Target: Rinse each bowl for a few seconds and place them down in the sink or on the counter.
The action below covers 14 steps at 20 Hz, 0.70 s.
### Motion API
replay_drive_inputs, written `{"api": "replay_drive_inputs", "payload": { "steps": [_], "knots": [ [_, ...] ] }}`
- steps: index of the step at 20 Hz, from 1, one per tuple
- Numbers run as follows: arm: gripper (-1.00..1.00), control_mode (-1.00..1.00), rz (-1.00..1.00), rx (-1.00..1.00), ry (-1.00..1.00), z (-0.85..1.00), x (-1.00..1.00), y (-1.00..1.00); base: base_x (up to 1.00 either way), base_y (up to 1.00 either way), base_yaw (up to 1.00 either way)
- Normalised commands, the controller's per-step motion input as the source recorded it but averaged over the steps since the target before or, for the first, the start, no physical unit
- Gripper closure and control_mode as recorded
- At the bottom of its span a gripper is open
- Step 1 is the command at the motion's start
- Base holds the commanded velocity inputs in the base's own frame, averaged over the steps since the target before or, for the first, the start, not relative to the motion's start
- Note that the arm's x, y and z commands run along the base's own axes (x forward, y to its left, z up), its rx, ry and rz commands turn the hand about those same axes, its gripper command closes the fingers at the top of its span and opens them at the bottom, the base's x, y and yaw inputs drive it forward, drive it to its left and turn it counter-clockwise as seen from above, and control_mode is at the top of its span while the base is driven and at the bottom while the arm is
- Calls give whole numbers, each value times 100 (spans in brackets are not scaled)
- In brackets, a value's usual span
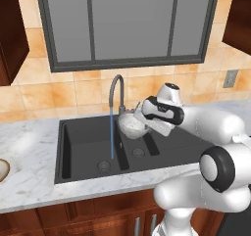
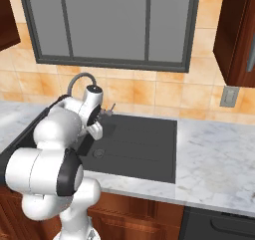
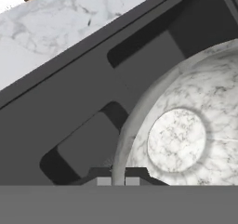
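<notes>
My gripper (image 1: 138, 114) is shut on the rim of the whitish-grey speckled bowl (image 1: 131, 125) and holds it above the black sink (image 1: 81, 149), just right of the tap's spout. A thin blue stream of water (image 1: 112, 134) falls from the grey gooseneck tap (image 1: 116, 84) into the big basin, left of the bowl. In the hand view the bowl (image 3: 176, 139) shows its marbled inside, with its rim between my fingertips (image 3: 117, 181). The other bowl (image 1: 2, 169), tan-rimmed, lies on the counter (image 1: 29, 142) at the far left edge.
The sink (image 2: 144, 139) has a divider (image 1: 122, 156) between its basins and a flat drainboard to the right. White marble counter (image 2: 214, 154) runs on both sides, above dark wood cabinets (image 1: 73, 215). A tiled wall and a window (image 1: 127, 24) stand behind.
</notes>
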Motion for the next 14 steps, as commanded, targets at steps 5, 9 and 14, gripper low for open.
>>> {"api": "replay_drive_inputs", "payload": {
  "steps": [5, 9, 14],
  "knots": [
    [100, -100, 3, 3, 2, -28, 31, 23, 0, 0, 0],
    [100, -100, 2, 0, 4, -10, 27, 24, 0, 0, 0],
    [100, -100, 1, 0, 4, -10, 29, 26, 0, 0, 0]
  ]
}}
